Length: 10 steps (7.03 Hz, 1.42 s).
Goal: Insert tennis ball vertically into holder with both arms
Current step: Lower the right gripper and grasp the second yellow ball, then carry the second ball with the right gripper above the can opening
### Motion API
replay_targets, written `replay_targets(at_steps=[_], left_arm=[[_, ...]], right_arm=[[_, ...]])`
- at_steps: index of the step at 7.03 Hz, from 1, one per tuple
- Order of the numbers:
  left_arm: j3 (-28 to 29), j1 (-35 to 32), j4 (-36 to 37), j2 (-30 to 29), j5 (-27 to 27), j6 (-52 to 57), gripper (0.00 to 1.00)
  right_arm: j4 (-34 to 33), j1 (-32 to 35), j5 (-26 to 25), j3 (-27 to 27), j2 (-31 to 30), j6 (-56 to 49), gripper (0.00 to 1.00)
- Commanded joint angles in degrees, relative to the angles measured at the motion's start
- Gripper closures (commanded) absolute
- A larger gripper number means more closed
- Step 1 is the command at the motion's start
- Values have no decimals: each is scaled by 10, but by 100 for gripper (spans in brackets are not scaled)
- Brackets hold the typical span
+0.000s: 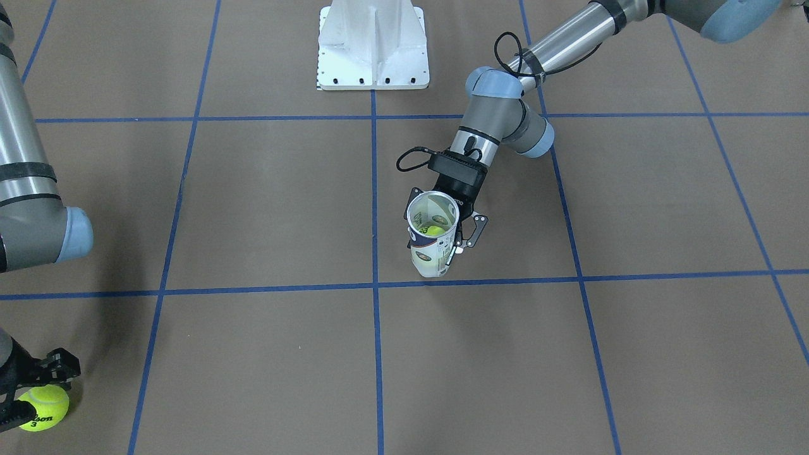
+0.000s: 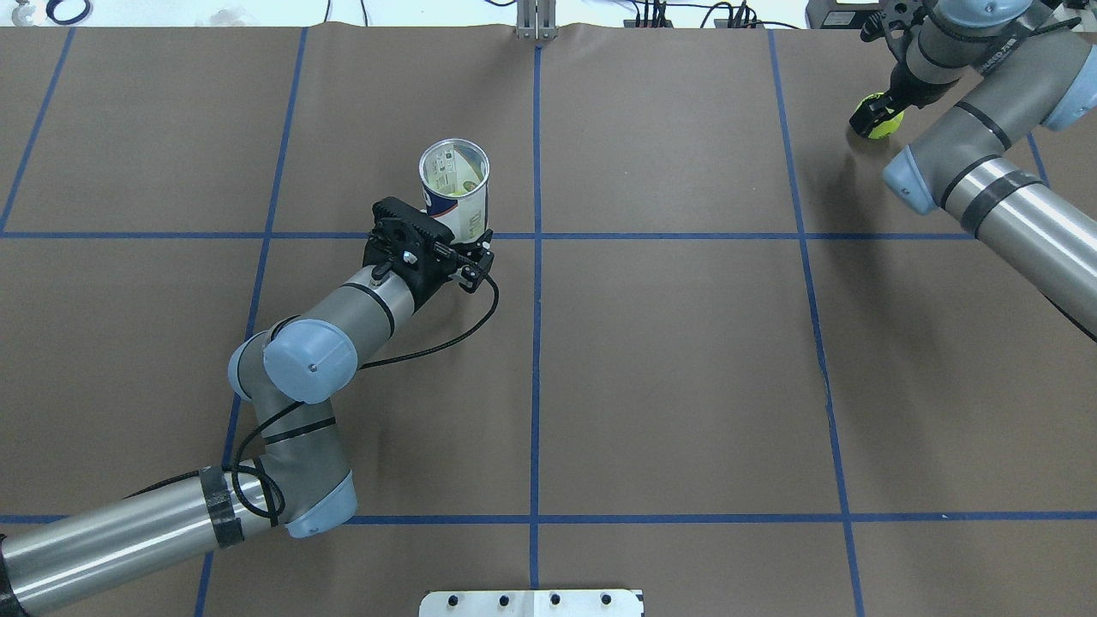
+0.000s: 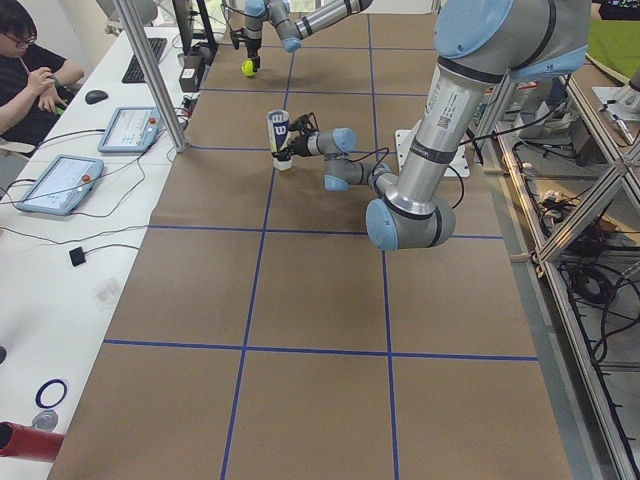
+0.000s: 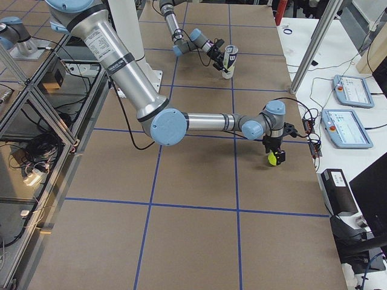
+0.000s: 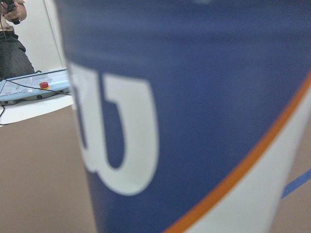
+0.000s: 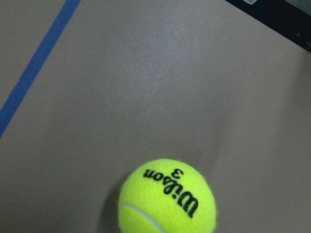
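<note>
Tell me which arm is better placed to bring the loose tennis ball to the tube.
Probably right. The right gripper straddles the tennis ball; the left gripper holds the upright tennis-ball tube.

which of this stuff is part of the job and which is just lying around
Job: tube, ball inside it, loose ball, left claw, right claw.
Lying about: tablets, keyboard, mouse, blue ring.

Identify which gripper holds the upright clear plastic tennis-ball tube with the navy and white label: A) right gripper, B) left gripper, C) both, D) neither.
B: the left gripper clasps the clear plastic tennis-ball tube, while the right gripper is far off at the yellow-green tennis ball.
</note>
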Motion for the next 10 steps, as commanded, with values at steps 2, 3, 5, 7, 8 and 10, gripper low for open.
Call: replay_targets(at_steps=[2,3,5,7,8,10], left_arm=[[0,0,0,-1,0,0,23],[0,0,0,0,0,0,23],[0,0,0,0,0,0,23],[0,0,0,0,0,0,23],[0,0,0,0,0,0,23],[0,1,0,-1,0,0,23]], right_arm=[[0,0,0,-9,11,0,100],[0,3,6,-6,14,0,100],[-11,37,67,0,51,5,100],[-160,51,143,124,82,70,100],[-193,48,202,164,106,155,100],[-201,-6,264,258,133,358,100]])
